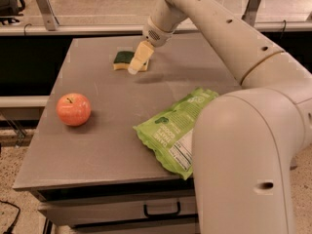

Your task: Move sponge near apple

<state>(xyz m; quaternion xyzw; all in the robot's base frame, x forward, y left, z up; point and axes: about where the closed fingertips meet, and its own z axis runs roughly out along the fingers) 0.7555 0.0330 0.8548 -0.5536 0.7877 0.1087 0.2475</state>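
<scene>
**A:** Where is the sponge [123,58]?

**B:** At the far end of the tabletop [112,150], a bit left of the middle. It lies flat, dark green side up, with yellow foam showing along the near edge.

**A:** And the gripper [134,67]?

**B:** Right at the sponge. It comes down at a slant from the upper right, and its pale tip covers the sponge's right part in this view. Whether its grip is spread or closed does not show from this angle. It is also unclear whether it touches the sponge or hangs just above it.

**A:** The apple [73,109]?

**B:** On the left side of the tabletop, nearer the front, sitting with its stem up. It is well apart from the sponge, with bare tabletop between them.

**A:** Anything else up there?

**B:** A green snack bag [170,130] lies flat on the right, toward the front edge. Its right part is hidden behind the robot's arm [243,169], which fills the lower right of the view. The bag is apart from both the apple and the sponge.

**A:** And under the tabletop?

**B:** A drawer front with a dark handle [162,211].
</scene>
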